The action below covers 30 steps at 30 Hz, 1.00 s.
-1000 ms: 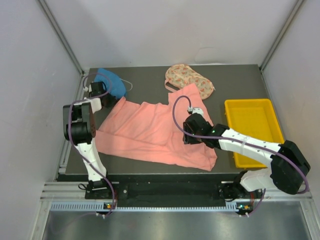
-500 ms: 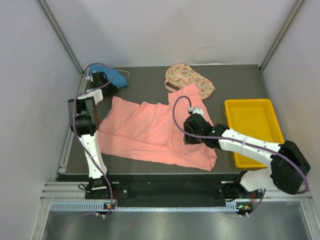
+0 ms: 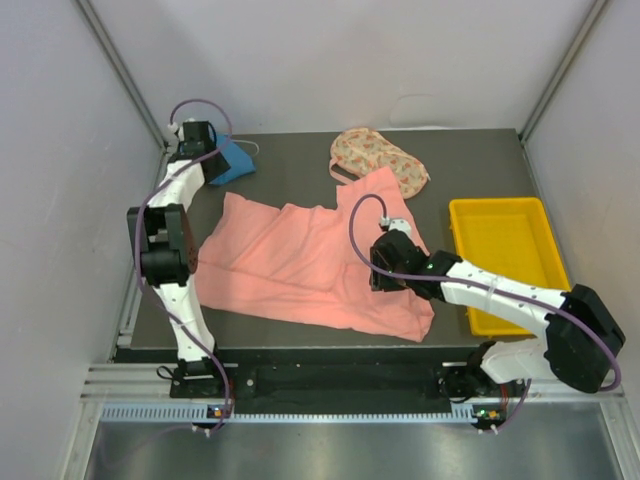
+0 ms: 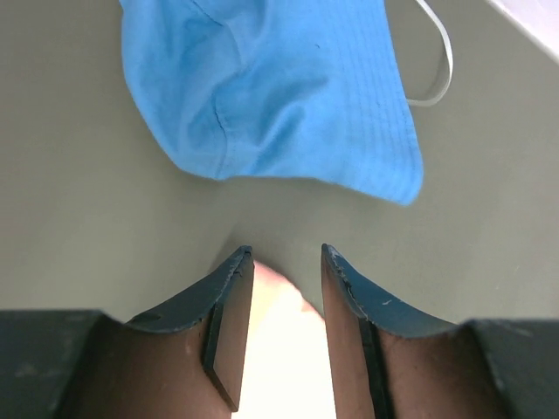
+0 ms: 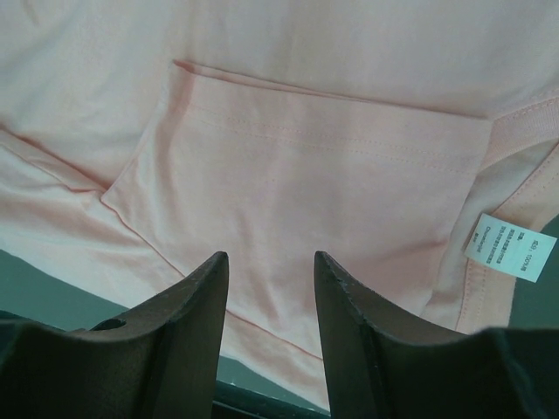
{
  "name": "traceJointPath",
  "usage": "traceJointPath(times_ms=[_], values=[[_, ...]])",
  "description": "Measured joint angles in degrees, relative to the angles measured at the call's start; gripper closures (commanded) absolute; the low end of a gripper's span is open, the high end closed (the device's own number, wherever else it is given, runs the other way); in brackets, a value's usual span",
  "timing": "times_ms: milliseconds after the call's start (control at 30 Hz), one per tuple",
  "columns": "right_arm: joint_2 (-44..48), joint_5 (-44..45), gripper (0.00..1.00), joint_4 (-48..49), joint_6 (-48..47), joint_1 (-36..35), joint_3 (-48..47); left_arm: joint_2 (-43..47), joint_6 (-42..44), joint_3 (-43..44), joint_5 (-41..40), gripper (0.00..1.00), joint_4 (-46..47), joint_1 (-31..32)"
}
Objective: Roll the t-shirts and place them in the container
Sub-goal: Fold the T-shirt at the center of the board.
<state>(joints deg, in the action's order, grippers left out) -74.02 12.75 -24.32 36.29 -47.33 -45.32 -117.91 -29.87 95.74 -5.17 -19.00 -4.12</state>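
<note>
Hovering with both pairs of fingers parted and empty, the arms grip nothing. The left gripper points at the blue hat, bunched just ahead of its tips. The right gripper hangs over the pink tee, with a folded sleeve beneath its tips and the label to their right. The pink tee lies creased and unrolled, so rolling now would likely trap those folds, and pinching the sleeve alone could drag one layer askew.
</note>
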Motion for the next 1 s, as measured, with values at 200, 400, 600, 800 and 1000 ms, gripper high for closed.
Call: traceJointPath(times_ms=[200, 400, 600, 800, 1000], values=[[1.27, -0.22, 0.56, 0.15, 0.35, 0.0, 0.68, -1.49, 5.01, 8.44, -8.9, 0.56, -9.49, 6.38], [2.43, -0.24, 0.56, 0.09, 0.35, 0.0, 0.72, -4.66, 7.52, 11.45, -15.28, 0.54, -15.26, 9.35], [3.41, -0.26, 0.55, 0.17, 0.35, 0.0, 1.73, -8.94, 8.92, 13.25, -20.37, 0.53, -18.75, 10.23], [3.56, -0.26, 0.55, 0.13, 0.35, 0.0, 2.47, -11.1, 9.49, 13.75, -22.01, 0.53, -19.5, 10.32], [3.61, -0.26, 0.55, 0.09, 0.37, 0.0, 2.6, -12.28, 9.49, 14.51, -23.12, 0.52, -19.78, 10.32]])
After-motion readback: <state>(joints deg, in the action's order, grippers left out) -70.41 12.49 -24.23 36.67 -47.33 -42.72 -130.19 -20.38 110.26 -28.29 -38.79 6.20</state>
